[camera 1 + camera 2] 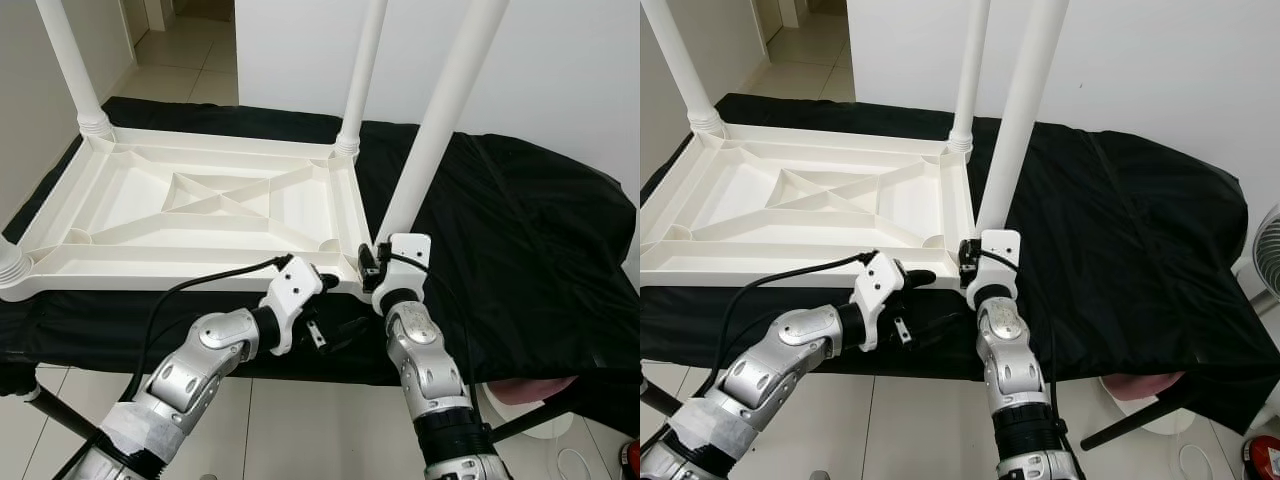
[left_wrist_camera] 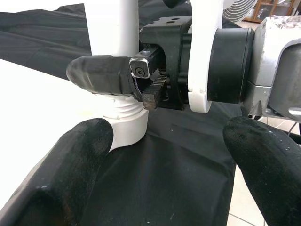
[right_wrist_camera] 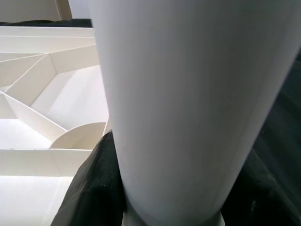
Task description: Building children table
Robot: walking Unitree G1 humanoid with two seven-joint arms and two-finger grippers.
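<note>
Four white legs stand up from the upturned children's table top [image 1: 200, 200], which lies ribbed side up on a desk draped in black cloth [image 1: 520, 250]. The near-right leg [image 1: 430, 140], at the corner nearest the robot, is the one being worked: it leans slightly away from the table top, so it is probably not yet fully seated in its corner socket [image 2: 123, 123].

The right gripper [image 2: 120, 77] is at the foot of that leg, just above the socket; its fingers [image 2: 96, 75] are clamped around the leg's base. The left gripper [image 2: 164, 165] hovers just beside the same corner, on the robot's side of it, its fingers [image 2: 56, 174] spread wide and holding nothing.

To finish this step well, I judge the leg should first be brought upright, parallel with the far-right leg [image 1: 362, 70], before any turning or pressing; forcing it in at a tilt risks jamming it in the socket. The free left gripper would help most by bracing the table top's near rim [image 1: 150, 280] beside the socket, so the light plastic frame does not slide across the cloth. The grip should stay low on the leg, close to the socket.
</note>
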